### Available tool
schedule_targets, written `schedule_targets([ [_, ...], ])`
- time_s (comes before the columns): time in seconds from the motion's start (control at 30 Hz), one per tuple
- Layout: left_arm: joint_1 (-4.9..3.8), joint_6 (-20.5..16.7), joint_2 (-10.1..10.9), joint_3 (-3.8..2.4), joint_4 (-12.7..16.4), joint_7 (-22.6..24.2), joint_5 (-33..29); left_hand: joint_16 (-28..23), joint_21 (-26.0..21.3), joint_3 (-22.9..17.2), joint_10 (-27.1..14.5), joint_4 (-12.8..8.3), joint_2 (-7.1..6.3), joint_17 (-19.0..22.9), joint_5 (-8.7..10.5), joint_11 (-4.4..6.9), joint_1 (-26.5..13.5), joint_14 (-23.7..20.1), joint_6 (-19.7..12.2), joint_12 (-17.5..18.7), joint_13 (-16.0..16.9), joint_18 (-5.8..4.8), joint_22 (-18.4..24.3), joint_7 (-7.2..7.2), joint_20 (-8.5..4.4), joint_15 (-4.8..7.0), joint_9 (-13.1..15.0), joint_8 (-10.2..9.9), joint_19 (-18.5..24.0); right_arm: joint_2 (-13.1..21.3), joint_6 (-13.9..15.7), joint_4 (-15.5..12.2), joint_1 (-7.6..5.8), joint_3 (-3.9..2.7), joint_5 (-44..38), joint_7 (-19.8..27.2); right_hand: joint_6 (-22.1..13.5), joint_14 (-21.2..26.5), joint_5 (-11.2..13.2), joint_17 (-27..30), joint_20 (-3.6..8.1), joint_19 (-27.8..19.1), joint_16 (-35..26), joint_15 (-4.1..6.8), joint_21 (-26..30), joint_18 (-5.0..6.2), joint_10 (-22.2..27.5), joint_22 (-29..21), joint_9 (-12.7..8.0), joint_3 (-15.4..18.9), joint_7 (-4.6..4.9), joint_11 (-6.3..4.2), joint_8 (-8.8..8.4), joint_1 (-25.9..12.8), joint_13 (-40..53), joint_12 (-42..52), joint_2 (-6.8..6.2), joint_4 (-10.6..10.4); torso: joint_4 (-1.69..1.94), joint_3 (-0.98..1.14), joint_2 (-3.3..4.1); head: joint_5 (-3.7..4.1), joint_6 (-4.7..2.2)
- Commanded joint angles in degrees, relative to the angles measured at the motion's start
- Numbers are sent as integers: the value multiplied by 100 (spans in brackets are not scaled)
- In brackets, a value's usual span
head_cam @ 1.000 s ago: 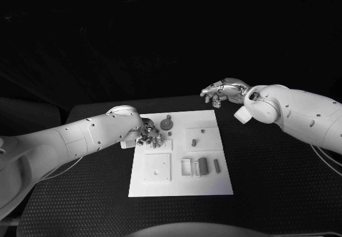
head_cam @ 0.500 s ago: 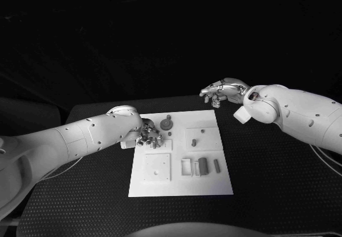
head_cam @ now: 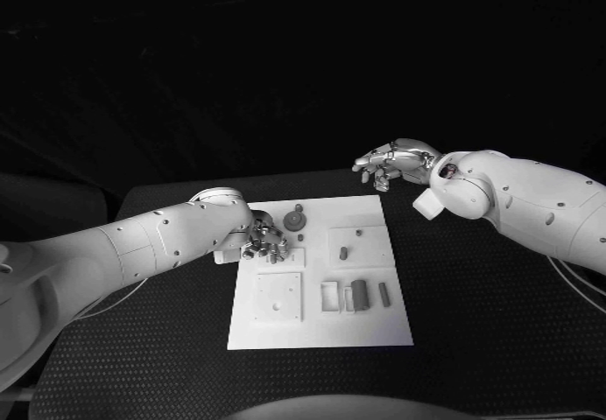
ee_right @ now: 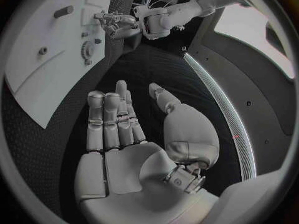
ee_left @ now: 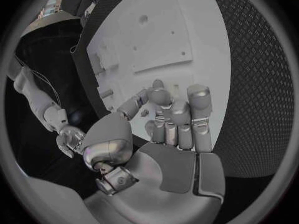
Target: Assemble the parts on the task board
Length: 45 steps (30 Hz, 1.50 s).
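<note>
The white task board point(head_cam: 316, 325) lies in the middle of the table. My left hand point(head_cam: 265, 241) is down on its far left part, fingers bent over a small square recess point(head_cam: 289, 256). In the left wrist view the fingertips point(ee_left: 159, 97) and thumb draw together just above the board point(ee_left: 156, 35); I cannot tell whether a part is between them. A round toothed part point(head_cam: 294, 220) sits just beyond that hand. A small peg point(head_cam: 345, 253) stands in the far right square. Two grey bars point(head_cam: 360, 293) lie at the near right. My right hand point(head_cam: 394, 162) hovers beyond the board's far right corner, palm point(ee_right: 124, 129) empty, fingers partly bent.
Black textured table point(head_cam: 492, 306) surrounds the board on all sides. An empty square plate point(head_cam: 279, 297) and a slotted frame point(head_cam: 329, 296) take up the board's near half. The right forearm point(head_cam: 531, 206) reaches over the table's right side.
</note>
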<state>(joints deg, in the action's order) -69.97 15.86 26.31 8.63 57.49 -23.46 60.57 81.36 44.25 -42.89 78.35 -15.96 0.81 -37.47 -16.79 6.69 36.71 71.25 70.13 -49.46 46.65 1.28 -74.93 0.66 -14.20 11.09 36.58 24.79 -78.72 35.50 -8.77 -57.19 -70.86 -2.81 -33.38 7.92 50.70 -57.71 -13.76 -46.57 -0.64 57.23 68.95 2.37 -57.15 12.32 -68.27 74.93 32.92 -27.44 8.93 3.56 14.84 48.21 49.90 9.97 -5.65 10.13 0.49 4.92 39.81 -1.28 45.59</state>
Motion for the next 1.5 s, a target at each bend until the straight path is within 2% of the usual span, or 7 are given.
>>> schedule_targets([
  [0.03, 40, 77, -27, 19, -7, -1, -13, 31, -18, -21, -45, 11, 409, 9, -31, 13, 367, -110, 32, -23, -7, 220, -95, -6, -5, 138, -4, 16, 46, -9, -92, -3, 2, -3, -27, 38, -14, 19, -24, 10, 37, -19, 19, 31, 25, 268, 24, 57, 7, -19, 41, -25, 1, -54, -5, 38, -9, 0, 3, 1, 0, 5, 9],
  [0.43, 57, 63, -36, 26, -12, 1, 7, 31, -19, -18, -48, 11, 412, 13, -22, 12, 369, -112, 27, -24, -9, 221, -94, -7, -5, 138, 0, 14, 47, 7, -102, -17, 2, -3, -29, 32, -13, 19, -24, 11, 37, -19, 19, 31, 26, 268, 25, 58, 7, -20, 41, -25, 1, -54, -6, 39, -9, 1, 3, 4, 3, 18, 17],
  [0.67, 57, -32, -41, 26, -16, 31, 67, 31, -19, -17, -49, 10, 414, 15, -20, 12, 372, -112, 25, -24, -10, 222, -94, -7, -5, 139, 3, 14, 47, 11, -104, -20, 2, -3, -30, 33, -13, 20, -24, 11, 37, -19, 18, 30, 27, 268, 25, 58, 7, -20, 41, -25, 1, -55, -7, 40, -10, 2, 8, -4, -2, 31, 22],
  [0.87, 57, -113, 22, 24, 38, 51, 104, 34, -17, -19, -46, 5, 416, 18, -28, 14, 380, -110, 28, -28, -11, 222, -94, -5, -5, 140, 8, 16, 45, 20, -101, -16, 2, -3, -31, 34, -13, 20, -24, 12, 37, -19, 18, 30, 27, 268, 26, 58, 8, -20, 41, -25, 0, -56, -7, 41, -10, 3, 6, -4, -5, 30, 22],
  [1.1, 56, -226, 86, 22, 97, 84, 105, 49, -7, -22, -39, -10, 413, 28, -134, 19, 400, -99, 37, -45, -15, 222, -96, 1, -3, 145, 28, 22, 35, 36, -97, -16, 2, -3, -31, 34, -13, 20, -24, 12, 37, -19, 18, 30, 28, 268, 26, 58, 8, -20, 41, -25, 0, -58, -7, 41, -10, 3, 11, -6, -4, 37, 23],
  [1.5, 57, -297, 131, 20, 171, 107, 107, 55, -2, -21, -38, -15, 409, 32, -169, 21, 406, -97, 42, -50, -17, 221, -97, 3, -2, 146, 37, 24, 32, 36, -107, -15, 2, -3, -32, 34, -13, 20, -23, 13, 36, -18, 18, 30, 29, 268, 26, 58, 8, -20, 41, -25, 0, -62, -8, 43, -10, 1, 8, -7, -2, 39, 16],
])
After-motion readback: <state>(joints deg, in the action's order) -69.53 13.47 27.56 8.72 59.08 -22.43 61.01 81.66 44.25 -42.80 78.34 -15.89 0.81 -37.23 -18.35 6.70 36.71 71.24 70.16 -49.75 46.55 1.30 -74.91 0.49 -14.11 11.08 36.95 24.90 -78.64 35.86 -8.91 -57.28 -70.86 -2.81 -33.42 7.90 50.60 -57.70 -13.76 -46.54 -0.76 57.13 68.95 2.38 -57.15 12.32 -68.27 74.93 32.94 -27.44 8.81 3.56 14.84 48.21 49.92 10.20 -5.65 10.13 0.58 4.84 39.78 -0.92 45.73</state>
